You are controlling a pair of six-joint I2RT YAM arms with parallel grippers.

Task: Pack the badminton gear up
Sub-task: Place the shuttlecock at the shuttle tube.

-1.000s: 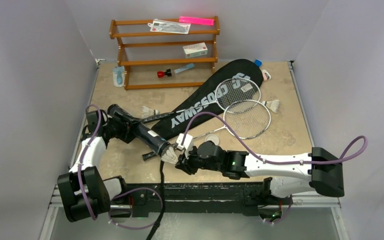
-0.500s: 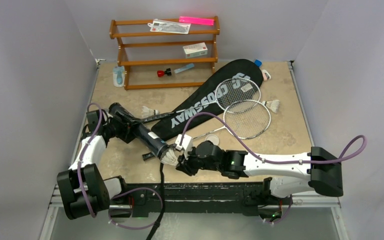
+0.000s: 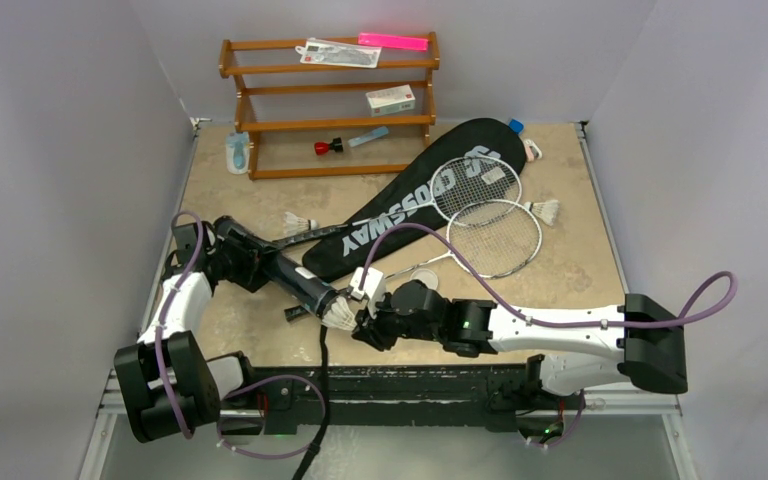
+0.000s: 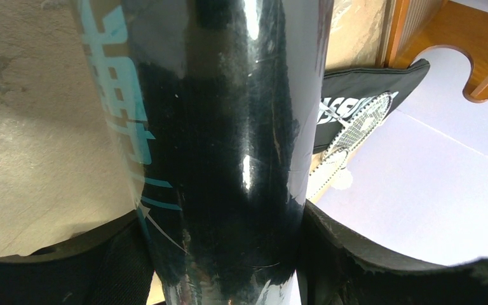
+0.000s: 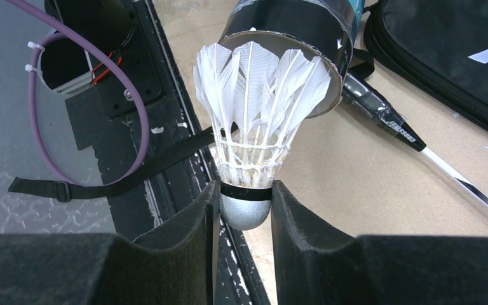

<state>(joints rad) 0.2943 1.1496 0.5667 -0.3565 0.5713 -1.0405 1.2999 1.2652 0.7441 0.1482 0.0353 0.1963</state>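
My left gripper (image 3: 245, 262) is shut on the dark cylindrical tube (image 3: 290, 275), which lies slanted above the table's left part. In the left wrist view the tube (image 4: 222, 146) fills the space in that gripper (image 4: 222, 229). My right gripper (image 5: 244, 190) is shut on the cork of a white feather shuttlecock (image 5: 254, 121). Its feathers reach the tube's open mouth (image 5: 292, 32). From above, this shuttlecock (image 3: 339, 313) sits between tube and right gripper (image 3: 365, 322). Two rackets (image 3: 475, 188) (image 3: 493, 238) lie on and beside the black CROSSWAY bag (image 3: 410, 200). Loose shuttlecocks (image 3: 303, 222) (image 3: 543, 210) lie on the table.
The brown wooden rack (image 3: 328, 110) stands at the back with small items on its shelves. A small white disc (image 3: 424, 277) lies near the racket shafts. A black strap (image 3: 322, 360) hangs over the table's front edge. A racket handle (image 5: 387, 124) lies just right of the tube's mouth.
The tube and my left gripper have shifted slightly, its far end lower. My right gripper has barely moved with the shuttlecock. Both grips are unchanged.
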